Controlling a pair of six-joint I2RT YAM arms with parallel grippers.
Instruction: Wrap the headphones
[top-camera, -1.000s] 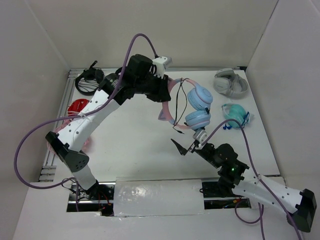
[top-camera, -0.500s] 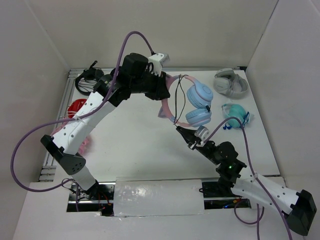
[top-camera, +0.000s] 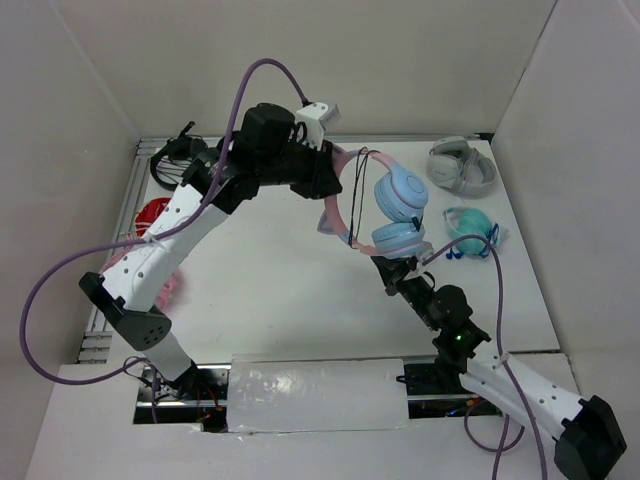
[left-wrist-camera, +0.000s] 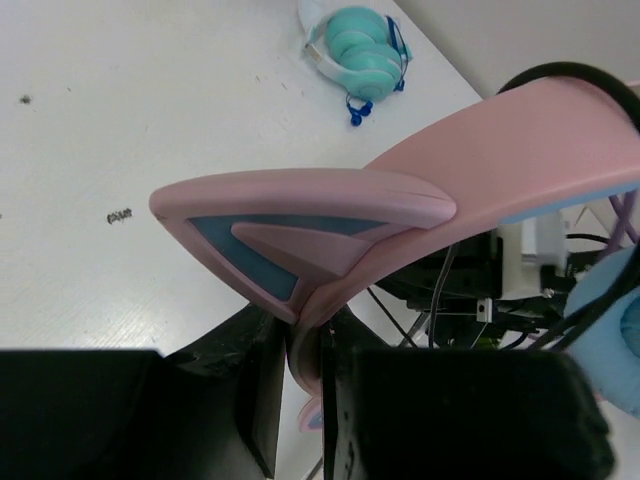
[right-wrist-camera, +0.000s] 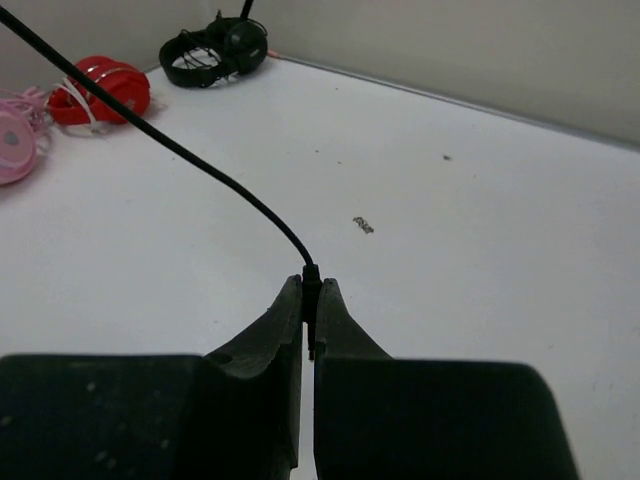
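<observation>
Headphones: are held up over the far middle of the counter, with the pink band on the left and the two blue cups stacked on its right.
Left claw: is clamped on the pink band just below a cat ear. This grip is judged to keep the frame off the counter, so the cable can be passed round it.
Right claw: is pinched narrow on the thin black cable, which runs taut up and away from the fingertips. The cable is judged to be gripped for guiding.
Cable at the band: black strands are seen crossing beside the upper cup. How many turns are made cannot be told.
Step in hand: winding is judged to be part done, with slack left to lay.
Crowded side: the turquoise headphones and the grey headphones lie near on the right, with the wall beyond them.
Open room: bare counter is offered to the near left, between the arms.
Far-left edge: the black headphones and the red headphones are parked well apart from the work.
Risk: the right claw sits just beside the lower cup, so a tight sweep could be snagged.
</observation>
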